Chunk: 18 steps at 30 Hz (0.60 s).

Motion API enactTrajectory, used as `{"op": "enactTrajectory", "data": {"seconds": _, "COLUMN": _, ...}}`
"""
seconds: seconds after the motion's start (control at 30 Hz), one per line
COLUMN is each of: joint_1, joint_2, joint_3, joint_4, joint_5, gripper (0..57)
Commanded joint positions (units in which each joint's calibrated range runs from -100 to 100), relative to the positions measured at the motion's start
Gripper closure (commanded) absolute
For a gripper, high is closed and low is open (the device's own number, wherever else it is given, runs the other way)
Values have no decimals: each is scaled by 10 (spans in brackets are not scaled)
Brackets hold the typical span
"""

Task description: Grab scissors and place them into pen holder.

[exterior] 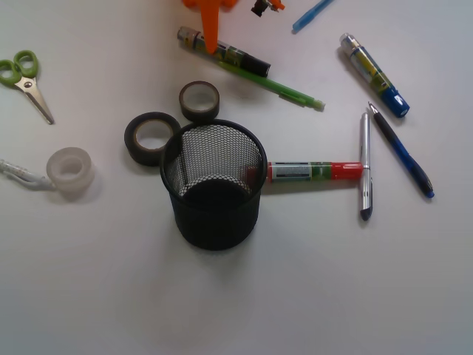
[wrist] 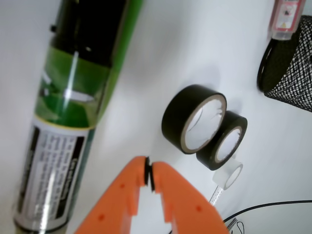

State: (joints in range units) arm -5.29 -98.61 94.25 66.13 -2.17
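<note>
Presently, item one: scissors (exterior: 24,79), lime handles, blades pointing toward 5 o'clock, lying flat at the frame's 10 o'clock, well apart from everything but a clear tape roll (exterior: 70,171); untouched. Item two: pen holder (exterior: 214,183), upright at centre, mouth open, so ready to receive. Item three: gripper (wrist: 149,174), orange, jaws closed tip to tip and holding nothing, at 12 o'clock over a green-labelled marker (exterior: 224,51), far from the scissors. Judgement: reach not yet begun. Two dark tape rolls (exterior: 176,120) crowd the holder's 11 o'clock side.
</note>
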Motion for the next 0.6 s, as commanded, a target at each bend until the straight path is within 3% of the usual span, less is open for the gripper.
{"op": "enactTrajectory", "data": {"seconds": 0.0, "joint_1": -20, "joint_2": -3, "joint_3": -8, "joint_4": -97, "joint_5": 34, "gripper": 240}}
{"op": "enactTrajectory", "data": {"seconds": 0.13, "joint_1": -24, "joint_2": -4, "joint_3": -10, "joint_4": -100, "joint_5": 35, "gripper": 202}}
{"op": "enactTrajectory", "data": {"seconds": 0.33, "joint_1": -4, "joint_2": -3, "joint_3": -21, "joint_4": -108, "joint_5": 30, "gripper": 202}}
{"op": "enactTrajectory", "data": {"seconds": 0.57, "joint_1": 189, "joint_2": 84, "joint_3": -265, "joint_4": -62, "joint_5": 12, "gripper": 203}}
